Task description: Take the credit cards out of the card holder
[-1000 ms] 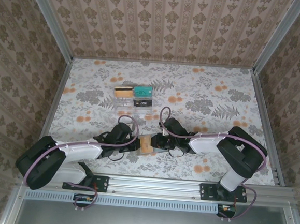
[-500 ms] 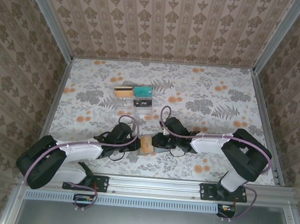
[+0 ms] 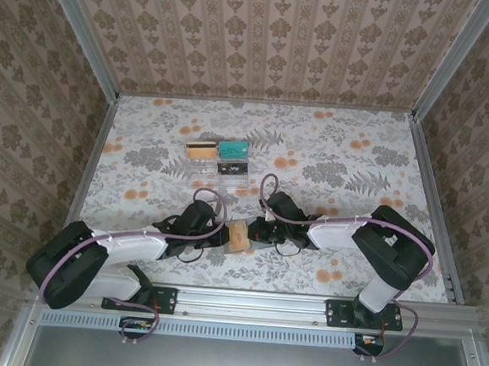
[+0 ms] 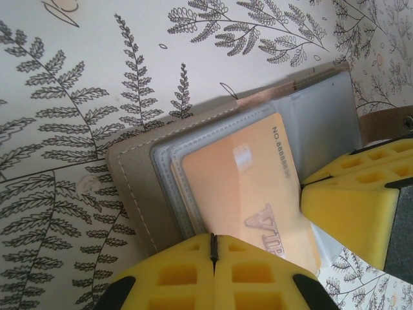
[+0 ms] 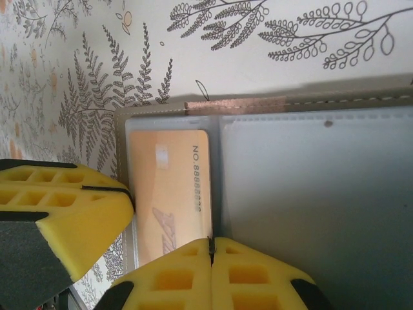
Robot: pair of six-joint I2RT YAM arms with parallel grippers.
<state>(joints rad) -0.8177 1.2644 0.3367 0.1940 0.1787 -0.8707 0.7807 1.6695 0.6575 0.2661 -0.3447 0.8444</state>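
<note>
My left pincer [image 4: 213, 258] is pressed fully shut at the bottom of its wrist view, over the near edge of the open card holder [image 4: 129, 184]; I judge it is there to pin the holder to the table [image 4: 64, 71]. My right pincer [image 5: 211, 261] is shut too, its seam meeting the lower right corner of the gold credit card [image 5: 171, 194]. Whether it pinches the card or the clear sleeve [image 5: 169, 124] I cannot tell. The card sits in that sleeve, just above each pincer.
</note>
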